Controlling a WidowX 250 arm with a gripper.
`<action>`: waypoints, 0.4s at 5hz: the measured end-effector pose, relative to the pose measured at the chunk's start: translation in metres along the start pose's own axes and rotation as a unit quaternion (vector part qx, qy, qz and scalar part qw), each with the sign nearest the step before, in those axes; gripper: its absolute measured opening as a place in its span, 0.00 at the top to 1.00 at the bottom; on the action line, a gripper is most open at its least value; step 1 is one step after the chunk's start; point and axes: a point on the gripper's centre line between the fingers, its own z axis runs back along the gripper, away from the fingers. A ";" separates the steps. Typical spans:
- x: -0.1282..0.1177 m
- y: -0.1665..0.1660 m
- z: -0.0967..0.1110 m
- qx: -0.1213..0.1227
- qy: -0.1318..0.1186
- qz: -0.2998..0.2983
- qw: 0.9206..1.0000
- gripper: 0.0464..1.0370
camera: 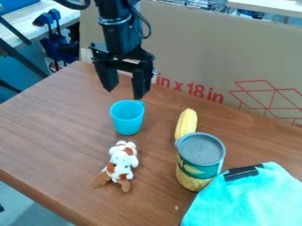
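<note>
We see one light-blue plastic cup upright on the brown wooden table, long axis vertical, mouth up. It sits just below the black two-finger claw, slightly toward us; the claw is spread wide, holding nothing. We count one arm. Nearer us lies one white-and-brown plush animal; toward the view's right, one yellow corn cob, one grey-lidded cylindrical can and one turquoise fabric cloth.
</note>
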 end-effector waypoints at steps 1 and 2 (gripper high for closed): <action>-0.003 -0.003 -0.010 -0.002 0.016 -0.001 1.000 0.04; -0.002 -0.041 -0.023 -0.017 0.031 -0.042 0.998 0.04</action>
